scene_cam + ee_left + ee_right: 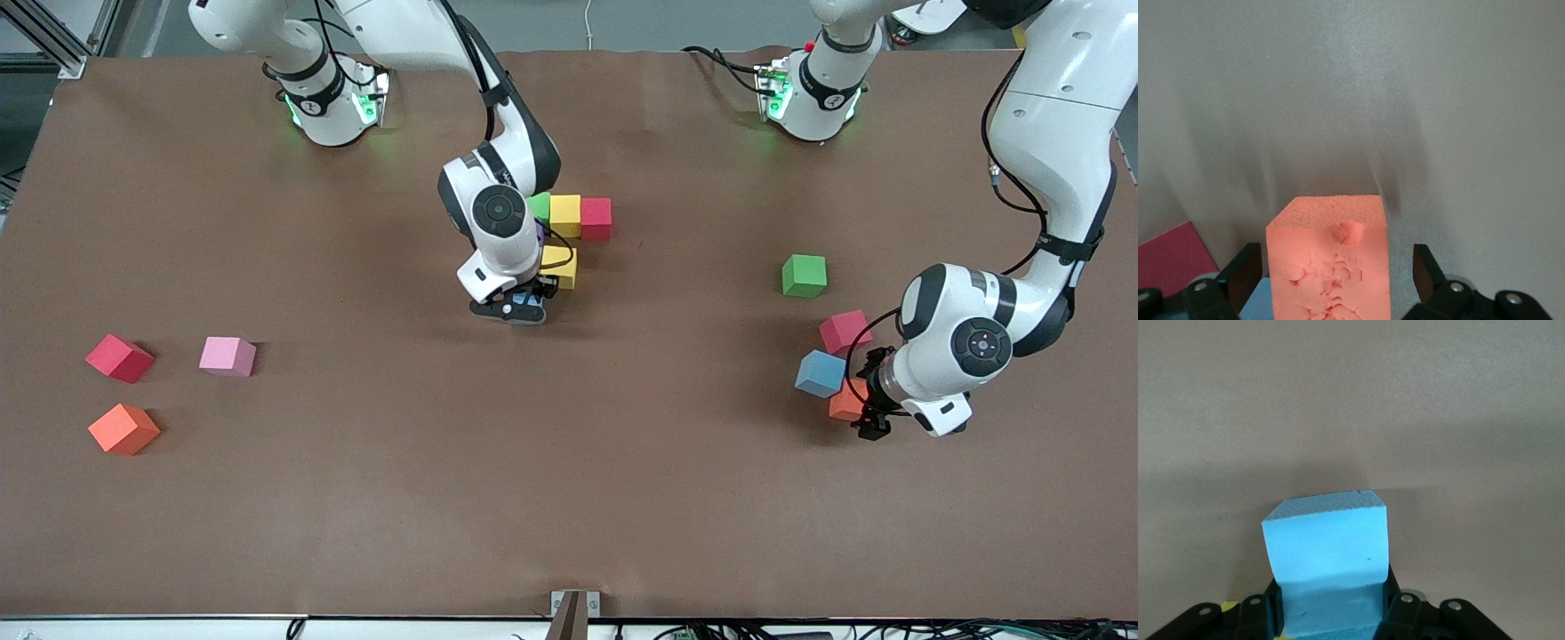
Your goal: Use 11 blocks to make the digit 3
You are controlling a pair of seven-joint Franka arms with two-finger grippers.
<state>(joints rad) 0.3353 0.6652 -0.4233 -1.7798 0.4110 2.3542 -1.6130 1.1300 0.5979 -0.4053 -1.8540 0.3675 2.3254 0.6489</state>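
The started figure lies mid-table: green (540,206), yellow (564,215) and red (596,218) blocks in a row, a purple block (540,234) mostly hidden by the right arm, and a second yellow block (561,265). Beside that yellow block, my right gripper (524,308) (1331,600) is shut on a light blue block (1325,547), low over the table. My left gripper (861,411) (1335,273) is open, its fingers (1245,273) straddling an orange block (846,402) (1328,260) without touching it.
Close to the left gripper lie a light blue block (820,373) (1258,300), a red block (843,331) (1171,257) and a green block (804,275). Toward the right arm's end lie red (119,358), pink (228,356) and orange (124,428) blocks.
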